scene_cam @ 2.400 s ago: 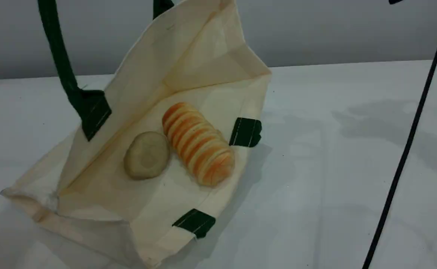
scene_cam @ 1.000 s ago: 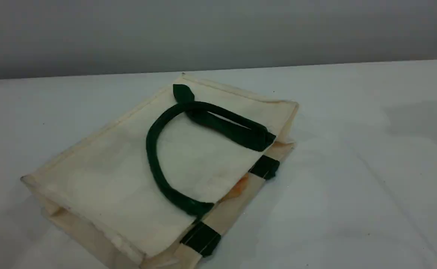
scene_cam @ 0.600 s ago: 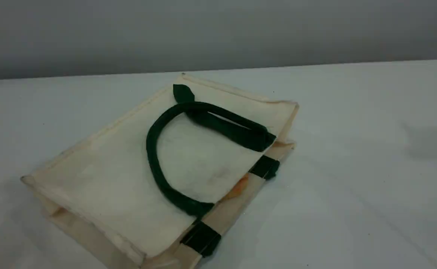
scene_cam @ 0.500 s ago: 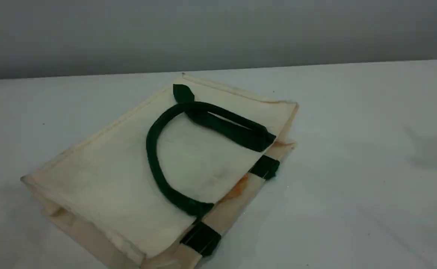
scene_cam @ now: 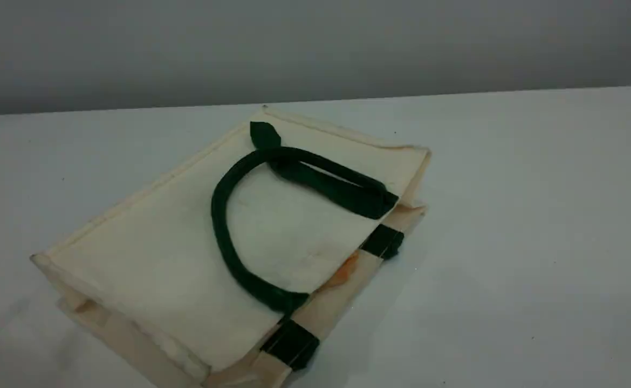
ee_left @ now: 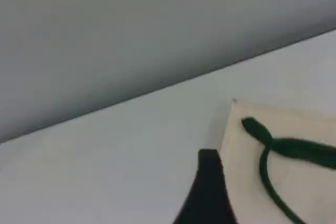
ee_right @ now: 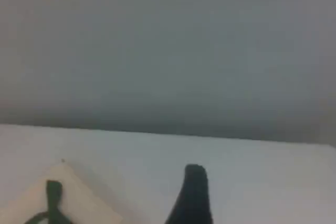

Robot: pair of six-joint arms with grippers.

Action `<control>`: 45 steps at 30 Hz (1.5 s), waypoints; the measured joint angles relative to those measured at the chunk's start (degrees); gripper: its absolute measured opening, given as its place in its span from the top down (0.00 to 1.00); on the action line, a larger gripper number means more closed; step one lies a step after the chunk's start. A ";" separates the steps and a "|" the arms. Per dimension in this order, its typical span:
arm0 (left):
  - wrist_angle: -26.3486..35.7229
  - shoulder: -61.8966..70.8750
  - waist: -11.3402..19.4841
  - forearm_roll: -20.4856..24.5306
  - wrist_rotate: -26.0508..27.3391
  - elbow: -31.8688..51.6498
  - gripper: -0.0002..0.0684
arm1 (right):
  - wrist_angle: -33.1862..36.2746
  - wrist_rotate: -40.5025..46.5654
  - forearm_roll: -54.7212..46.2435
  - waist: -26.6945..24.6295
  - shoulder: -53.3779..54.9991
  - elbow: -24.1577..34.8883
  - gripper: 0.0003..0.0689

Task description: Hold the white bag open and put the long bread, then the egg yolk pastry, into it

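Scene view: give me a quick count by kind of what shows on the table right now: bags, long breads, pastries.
white bag: 1, lying collapsed flat
long bread: 1, only an orange sliver at the bag's mouth
egg yolk pastry: 0 in sight
Total: 2

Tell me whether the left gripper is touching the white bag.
Apart. The scene view shows the white bag lying flat with no arm or gripper near it; in the left wrist view the left gripper's fingertip hangs above the table, well off the bag.
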 joint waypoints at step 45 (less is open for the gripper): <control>-7.50 -46.68 0.00 -7.02 -1.02 61.56 0.22 | 4.26 6.56 -11.36 8.11 -55.54 53.79 0.15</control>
